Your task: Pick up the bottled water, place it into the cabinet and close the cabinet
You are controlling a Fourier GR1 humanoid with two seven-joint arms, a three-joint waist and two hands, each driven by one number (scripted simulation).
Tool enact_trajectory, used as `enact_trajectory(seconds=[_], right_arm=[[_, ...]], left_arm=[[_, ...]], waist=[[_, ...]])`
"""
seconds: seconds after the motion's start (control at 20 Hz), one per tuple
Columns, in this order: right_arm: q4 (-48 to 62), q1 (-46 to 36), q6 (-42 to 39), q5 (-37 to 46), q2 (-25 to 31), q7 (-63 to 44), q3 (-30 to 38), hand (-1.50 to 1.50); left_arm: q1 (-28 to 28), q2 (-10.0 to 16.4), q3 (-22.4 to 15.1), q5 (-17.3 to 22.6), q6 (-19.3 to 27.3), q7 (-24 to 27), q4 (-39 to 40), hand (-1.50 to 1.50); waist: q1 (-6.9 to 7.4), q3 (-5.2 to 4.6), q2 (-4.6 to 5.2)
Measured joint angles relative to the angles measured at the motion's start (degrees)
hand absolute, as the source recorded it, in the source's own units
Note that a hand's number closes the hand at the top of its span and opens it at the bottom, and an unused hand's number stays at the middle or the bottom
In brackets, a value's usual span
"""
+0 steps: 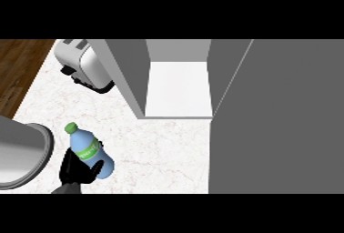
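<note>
Bottled water (90, 154), green-capped and tilted, sits in the curled fingers of the left hand (74, 169) over the pale worktop (161, 145), near the open cabinet (177, 88).

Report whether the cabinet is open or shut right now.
Open. The cabinet shows its white shelf, and its door stands swung out at the right. The bottled water is outside it, held in the left hand.

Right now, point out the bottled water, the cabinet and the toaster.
bottled water (88, 150): head view, on its green label.
cabinet (178, 88): head view, on its white inner floor.
toaster (83, 63): head view, on its silver body.
</note>
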State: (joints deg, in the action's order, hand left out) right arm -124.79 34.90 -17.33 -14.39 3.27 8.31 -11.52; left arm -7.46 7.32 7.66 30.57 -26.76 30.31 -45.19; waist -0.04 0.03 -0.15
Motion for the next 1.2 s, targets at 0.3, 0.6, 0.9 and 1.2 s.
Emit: enact_trajectory(seconds=[0.3, 0.6, 0.9, 1.2], right_arm=[[1.3, -0.4, 0.0, 0.3, -0.3, 0.9, -0.6, -1.5], [1.9, -0.4, 0.1, 0.2, -0.7, 1.1, -1.4, -1.5], [1.7, -0.8, 1.1, 1.1, -1.0, 0.4, -3.1, -1.5], [1.0, -0.5, 1.1, -0.2, -0.2, 0.0, -2.6, -1.5]], left_arm=[[4.3, -2.6, -3.6, -0.3, 5.5, -6.7, -13.4, 1.5], [4.2, -5.6, -8.0, -1.4, 15.1, -13.9, -27.2, 1.5], [-0.6, -6.9, -14.0, -3.1, 26.2, -16.7, -32.6, 1.5], [-7.4, -7.2, -19.2, -4.6, 36.4, -20.4, -34.1, 1.5]], waist=[[0.04, 0.01, -0.01], [0.0, 0.02, -0.02], [-0.3, -0.01, 0.03], [-0.49, -0.01, 0.09]])
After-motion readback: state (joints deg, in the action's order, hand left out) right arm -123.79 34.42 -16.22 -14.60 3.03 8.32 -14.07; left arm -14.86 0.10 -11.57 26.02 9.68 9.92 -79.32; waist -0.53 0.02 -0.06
